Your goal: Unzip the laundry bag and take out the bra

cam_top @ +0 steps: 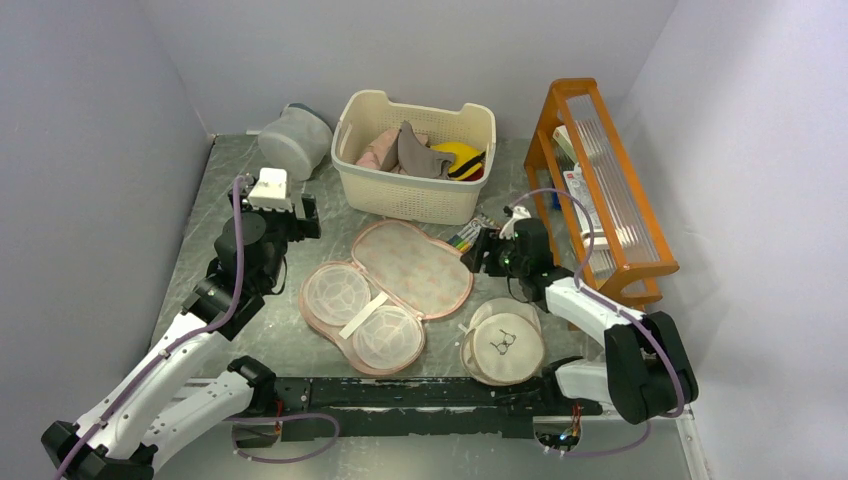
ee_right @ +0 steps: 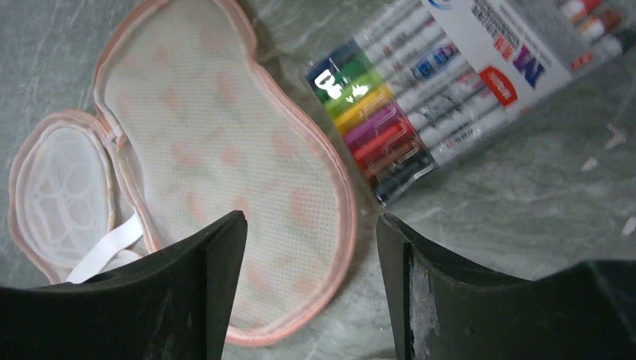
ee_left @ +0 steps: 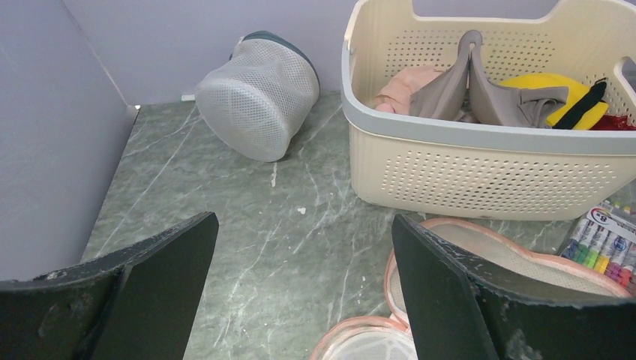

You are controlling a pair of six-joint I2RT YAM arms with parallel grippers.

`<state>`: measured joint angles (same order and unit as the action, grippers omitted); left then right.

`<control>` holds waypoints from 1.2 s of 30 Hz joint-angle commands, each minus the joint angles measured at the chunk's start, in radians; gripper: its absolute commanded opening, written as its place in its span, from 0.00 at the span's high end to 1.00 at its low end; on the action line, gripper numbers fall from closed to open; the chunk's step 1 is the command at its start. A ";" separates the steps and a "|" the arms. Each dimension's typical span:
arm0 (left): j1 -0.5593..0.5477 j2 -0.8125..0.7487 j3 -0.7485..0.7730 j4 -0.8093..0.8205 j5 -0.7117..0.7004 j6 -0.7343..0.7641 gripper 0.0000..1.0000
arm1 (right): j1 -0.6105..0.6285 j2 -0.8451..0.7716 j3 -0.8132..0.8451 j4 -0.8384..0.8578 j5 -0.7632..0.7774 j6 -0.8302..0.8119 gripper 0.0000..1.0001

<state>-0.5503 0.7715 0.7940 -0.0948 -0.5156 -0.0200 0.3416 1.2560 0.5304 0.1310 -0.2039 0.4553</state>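
Left end effector [ee_left: 304,225]: fingers wide apart, nothing btwn them, over bare worktop [ee_left: 247,217] at the back-left. The laundry bag's [cam_top: 385,295] pink rim is just to its right. Right end effector [ee_right: 311,221]: also spread and empty, above the bag's right edge, just beside a marker pack [ee_right: 420,97]. The bag lies unzipped and flat mid-worktop w/ the lid flipped back (floral print shows through it in the right wrist view). Its near half shows two white mesh domes and a white strap. The bra [ee_left: 480,90] sits in the cream basket [ee_left: 480,180] behind the bag, cups pressed together, btwn a pink item and a yellow one. A grey mesh drum bag [cam_top: 293,140] stands left of the basket.
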 commanded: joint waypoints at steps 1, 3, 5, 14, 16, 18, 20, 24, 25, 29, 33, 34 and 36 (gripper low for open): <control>0.009 -0.006 0.036 0.009 0.022 -0.008 0.02 | -0.060 -0.001 -0.097 0.131 -0.147 0.069 0.36; 0.009 -0.003 0.035 0.010 0.034 -0.008 0.02 | -0.076 0.009 -0.137 0.171 -0.169 0.088 0.35; 0.009 0.002 0.039 0.004 0.040 -0.012 0.03 | -0.088 0.036 -0.161 0.208 -0.180 0.091 0.35; 0.009 0.012 0.042 -0.002 0.038 -0.013 0.02 | -0.109 0.269 -0.166 0.423 -0.379 0.141 0.54; 0.009 0.009 0.036 0.004 0.033 -0.011 0.02 | -0.109 0.296 -0.166 0.457 -0.403 0.151 0.62; 0.009 0.014 0.033 0.010 0.030 -0.010 0.02 | -0.109 0.304 -0.161 0.477 -0.415 0.163 0.70; 0.009 0.028 0.039 0.000 0.035 -0.010 0.02 | -0.107 0.295 -0.156 0.502 -0.433 0.172 0.77; 0.009 0.040 0.046 -0.008 0.039 -0.012 0.02 | -0.099 0.232 -0.112 0.448 -0.421 0.141 0.90; 0.009 0.040 0.045 -0.006 0.039 -0.011 0.03 | -0.095 0.207 -0.095 0.412 -0.409 0.120 0.93; 0.009 0.037 0.045 -0.006 0.039 -0.011 0.02 | -0.022 0.104 -0.024 0.268 -0.333 0.019 1.00; 0.009 0.038 0.040 -0.003 0.024 -0.009 0.02 | 0.161 0.030 0.060 0.140 -0.216 -0.105 1.00; 0.009 0.040 0.040 0.000 0.024 -0.008 0.02 | 0.220 0.014 0.073 0.125 -0.194 -0.141 1.00; 0.009 0.046 0.043 -0.007 0.024 -0.008 0.02 | 0.309 -0.020 0.084 0.115 -0.147 -0.192 1.00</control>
<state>-0.5503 0.8154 0.8070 -0.1032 -0.4896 -0.0265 0.5041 1.2961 0.5812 0.3431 -0.4644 0.4183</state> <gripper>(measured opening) 0.978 0.015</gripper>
